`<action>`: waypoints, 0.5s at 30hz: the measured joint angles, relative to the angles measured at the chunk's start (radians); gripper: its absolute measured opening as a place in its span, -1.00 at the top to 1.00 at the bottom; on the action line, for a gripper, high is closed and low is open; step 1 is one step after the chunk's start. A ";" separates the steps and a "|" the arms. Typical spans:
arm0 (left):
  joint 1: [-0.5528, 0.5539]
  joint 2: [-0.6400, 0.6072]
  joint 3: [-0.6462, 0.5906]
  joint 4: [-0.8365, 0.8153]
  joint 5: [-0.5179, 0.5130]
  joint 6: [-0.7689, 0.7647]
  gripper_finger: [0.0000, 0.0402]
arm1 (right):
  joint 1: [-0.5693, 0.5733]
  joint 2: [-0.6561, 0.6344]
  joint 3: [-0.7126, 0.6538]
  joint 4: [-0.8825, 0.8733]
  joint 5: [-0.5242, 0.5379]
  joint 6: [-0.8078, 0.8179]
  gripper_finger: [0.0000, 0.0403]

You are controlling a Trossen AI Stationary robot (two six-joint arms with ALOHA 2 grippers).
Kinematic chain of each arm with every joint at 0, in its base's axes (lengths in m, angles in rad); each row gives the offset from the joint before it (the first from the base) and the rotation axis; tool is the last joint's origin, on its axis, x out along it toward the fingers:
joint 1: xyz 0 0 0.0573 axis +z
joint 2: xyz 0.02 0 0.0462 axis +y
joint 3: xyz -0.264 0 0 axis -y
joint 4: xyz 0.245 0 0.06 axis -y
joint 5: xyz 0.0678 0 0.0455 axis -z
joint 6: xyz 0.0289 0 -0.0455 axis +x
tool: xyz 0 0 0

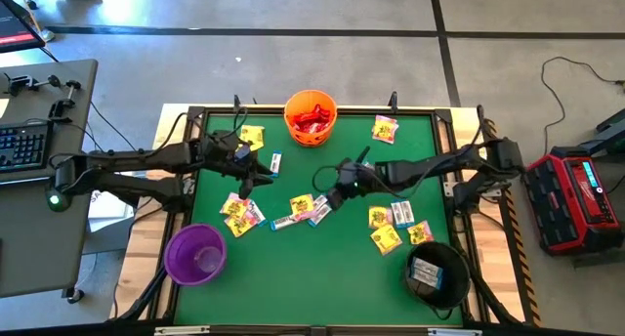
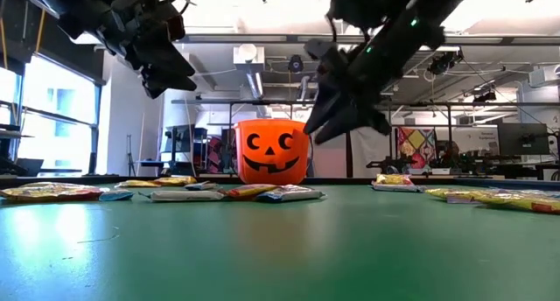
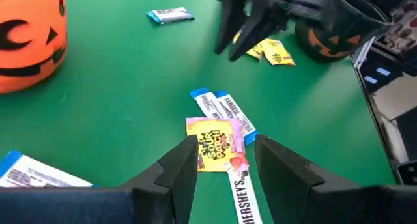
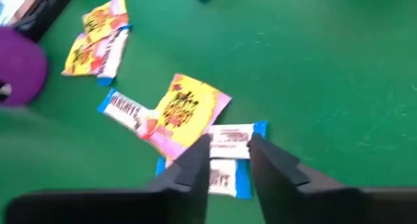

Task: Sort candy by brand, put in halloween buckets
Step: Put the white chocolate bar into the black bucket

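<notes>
I have the right hand (image 4: 227, 160) over the middle of the green table (image 1: 322, 273), just above a small cluster of candy. Its fingers (image 4: 195, 165) stand apart with nothing between them; below the gap lies a white-blue packet (image 4: 229, 140), flat on the table, with a second white-blue one (image 4: 225, 178) beside it. A yellow packet (image 4: 186, 110) lies touching them, overlapping another white-blue bar (image 4: 124, 110). From above, the same hand (image 1: 337, 194) sits just beside that cluster (image 1: 311, 209).

The left hand (image 3: 225, 162) hangs over the table's left half, nearer the far edge. Its fingers (image 3: 176, 168) are spread and empty. Past them I see a yellow packet (image 3: 218, 152) lying on two white-blue bars (image 3: 225, 110). In the low view both hands are clear of the table.

The orange bucket (image 1: 311, 118) stands at the middle of the far edge and holds red packets (image 1: 312, 114). The purple bucket (image 1: 195, 254) sits at the near left corner; I cannot make out anything inside it. The black bucket (image 1: 437, 274) sits at the near right corner with white-blue packets (image 1: 425, 270) in it.

More loose candy lies about: a yellow pile (image 1: 239, 215) near the purple bucket, one yellow packet (image 1: 253, 136) and a white-blue one (image 1: 276, 163) towards the far left, a yellow one (image 1: 385, 130) at the far right, and several (image 1: 391, 227) just beyond the black bucket.
</notes>
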State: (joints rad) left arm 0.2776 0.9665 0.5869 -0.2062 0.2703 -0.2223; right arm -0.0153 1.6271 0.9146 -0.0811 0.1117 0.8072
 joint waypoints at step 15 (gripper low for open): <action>-0.033 0.000 0.000 -0.011 -0.021 -0.061 0.28 | -0.096 0.162 0.001 0.059 -0.175 -0.021 0.16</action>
State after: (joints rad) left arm 0.2447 0.9665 0.5865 -0.2173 0.2493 -0.2830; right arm -0.1111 1.7887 0.9157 -0.0222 -0.0633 0.7858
